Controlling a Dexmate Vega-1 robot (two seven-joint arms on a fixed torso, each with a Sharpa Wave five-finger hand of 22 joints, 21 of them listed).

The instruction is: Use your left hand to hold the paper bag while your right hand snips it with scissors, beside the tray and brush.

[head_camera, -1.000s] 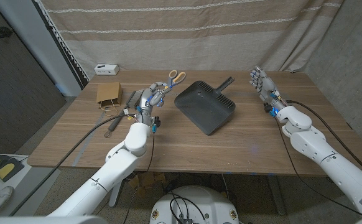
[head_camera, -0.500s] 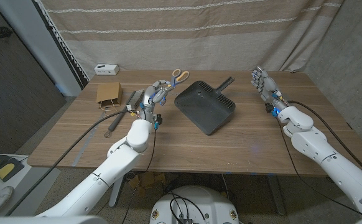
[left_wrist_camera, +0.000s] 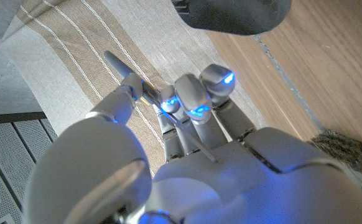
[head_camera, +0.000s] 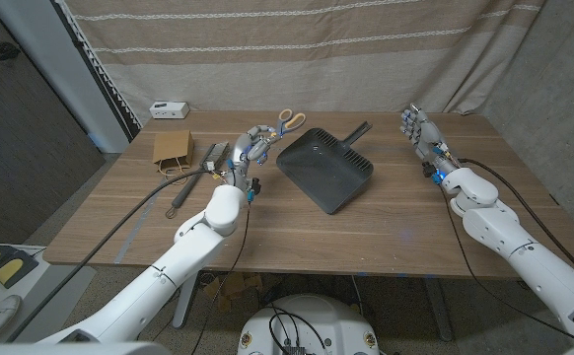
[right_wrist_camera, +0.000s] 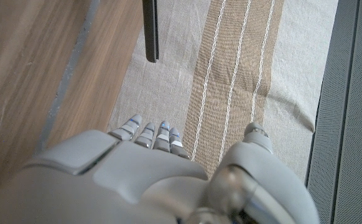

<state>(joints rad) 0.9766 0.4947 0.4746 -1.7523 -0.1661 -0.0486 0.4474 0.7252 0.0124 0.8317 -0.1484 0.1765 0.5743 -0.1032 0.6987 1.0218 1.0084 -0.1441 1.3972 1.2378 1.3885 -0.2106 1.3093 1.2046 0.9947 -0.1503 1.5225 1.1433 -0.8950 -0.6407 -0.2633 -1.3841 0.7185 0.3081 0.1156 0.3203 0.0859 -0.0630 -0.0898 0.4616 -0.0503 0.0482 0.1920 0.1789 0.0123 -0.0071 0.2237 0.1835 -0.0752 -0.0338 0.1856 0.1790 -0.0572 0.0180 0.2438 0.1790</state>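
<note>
My left hand [head_camera: 251, 148] is raised over the table between the brush [head_camera: 213, 155] and the dark tray [head_camera: 324, 166]. It pinches the blades of the orange-handled scissors [head_camera: 287, 119], whose handles point away toward the curtain. In the left wrist view my left hand [left_wrist_camera: 187, 124] has its fingers curled in, with a thin metal strip across them. The brown paper bag [head_camera: 172, 148] lies flat at the far left, a short way from that hand. My right hand [head_camera: 420, 133] stands with fingers apart at the far right, holding nothing.
A small white box [head_camera: 169, 108] sits at the far left corner. The tray's handle [right_wrist_camera: 150, 31] points to the back edge, where a striped curtain hangs. The brush's bristles [left_wrist_camera: 349, 149] lie close beside my left wrist. Bare wood [head_camera: 366, 237] spreads along the near side.
My left hand has moved away from me and a little to the right, and the scissors have shifted with it. The right hand has barely moved.
</note>
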